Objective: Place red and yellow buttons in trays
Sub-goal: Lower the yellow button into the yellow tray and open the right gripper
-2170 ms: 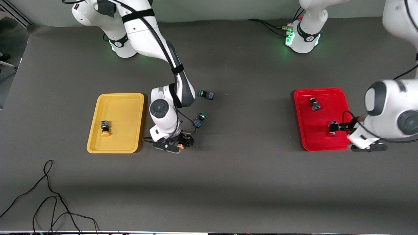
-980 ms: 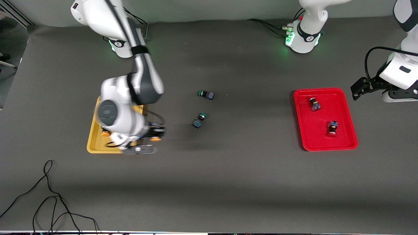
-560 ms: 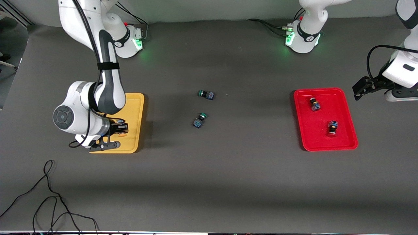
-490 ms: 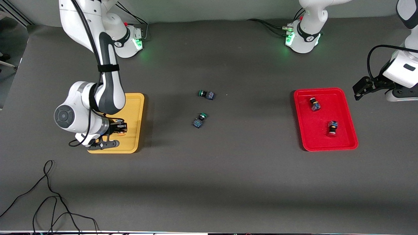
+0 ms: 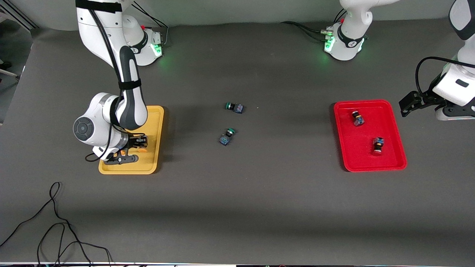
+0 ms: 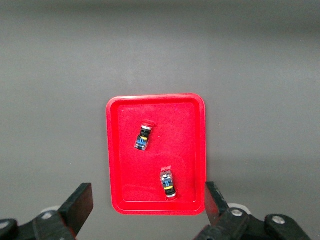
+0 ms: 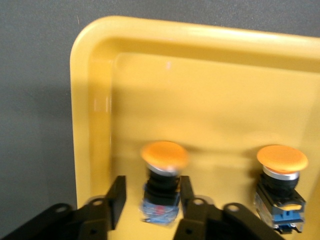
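The yellow tray (image 5: 153, 122) lies toward the right arm's end of the table. My right gripper (image 5: 136, 144) is low over it, open. One yellow button (image 7: 163, 175) sits in the yellow tray (image 7: 200, 100) between the gripper's (image 7: 150, 194) fingers, close to one finger and apart from the other. A second yellow button (image 7: 281, 185) lies beside it. The red tray (image 5: 367, 129) holds two red buttons (image 5: 357, 118) (image 5: 377, 145). My left gripper (image 5: 406, 104) is open and empty, up beside the red tray. In the left wrist view it (image 6: 147, 200) looks down on the red tray (image 6: 125, 165) and both red buttons (image 6: 143, 137) (image 6: 168, 183).
Two green-capped switches (image 5: 234, 107) (image 5: 226, 136) lie on the dark table between the trays. A black cable (image 5: 55, 222) loops near the table's front edge at the right arm's end. The arm bases stand along the edge farthest from the front camera.
My right arm carried a yellow button from mid-table to the yellow tray and opened over it. My left arm drew back from the red tray, leaving the second red button there.
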Controlling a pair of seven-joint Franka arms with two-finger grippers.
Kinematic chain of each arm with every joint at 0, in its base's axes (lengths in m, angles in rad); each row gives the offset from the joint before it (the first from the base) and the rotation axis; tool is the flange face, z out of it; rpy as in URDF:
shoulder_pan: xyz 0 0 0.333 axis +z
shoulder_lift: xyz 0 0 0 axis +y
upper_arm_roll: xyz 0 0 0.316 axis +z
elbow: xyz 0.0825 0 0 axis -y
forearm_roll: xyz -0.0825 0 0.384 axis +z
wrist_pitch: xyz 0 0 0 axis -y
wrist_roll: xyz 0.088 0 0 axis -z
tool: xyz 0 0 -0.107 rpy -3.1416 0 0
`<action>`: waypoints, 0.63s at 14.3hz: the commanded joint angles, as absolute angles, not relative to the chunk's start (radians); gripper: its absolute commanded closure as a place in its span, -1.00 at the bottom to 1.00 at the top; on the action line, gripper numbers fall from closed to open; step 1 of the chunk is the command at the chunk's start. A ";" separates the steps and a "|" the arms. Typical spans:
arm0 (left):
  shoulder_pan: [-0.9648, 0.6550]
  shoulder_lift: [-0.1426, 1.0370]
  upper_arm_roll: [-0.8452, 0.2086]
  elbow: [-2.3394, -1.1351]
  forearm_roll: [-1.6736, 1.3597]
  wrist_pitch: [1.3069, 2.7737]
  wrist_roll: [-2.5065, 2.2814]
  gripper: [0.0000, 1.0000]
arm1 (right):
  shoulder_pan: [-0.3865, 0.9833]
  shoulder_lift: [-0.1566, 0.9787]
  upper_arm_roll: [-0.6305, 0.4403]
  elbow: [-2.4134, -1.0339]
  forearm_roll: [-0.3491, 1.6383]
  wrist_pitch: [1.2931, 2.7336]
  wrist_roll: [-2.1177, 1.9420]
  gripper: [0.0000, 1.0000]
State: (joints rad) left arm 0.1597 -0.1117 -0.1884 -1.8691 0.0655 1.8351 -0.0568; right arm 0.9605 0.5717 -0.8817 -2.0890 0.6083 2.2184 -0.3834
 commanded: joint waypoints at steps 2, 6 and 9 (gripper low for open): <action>0.150 -0.097 -0.183 -1.838 0.061 1.802 -0.051 -0.99 | 0.973 0.539 -0.906 -2.024 0.620 2.153 -0.338 -1.00; 0.155 -0.084 -0.183 -1.827 0.063 1.804 -0.052 -0.99 | 0.989 0.531 -1.006 -1.802 0.508 1.894 -0.183 -1.00; 0.160 -0.064 -0.183 -1.815 0.064 1.804 -0.054 -0.99 | 0.991 0.508 -1.043 -1.660 0.471 1.740 -0.103 -1.00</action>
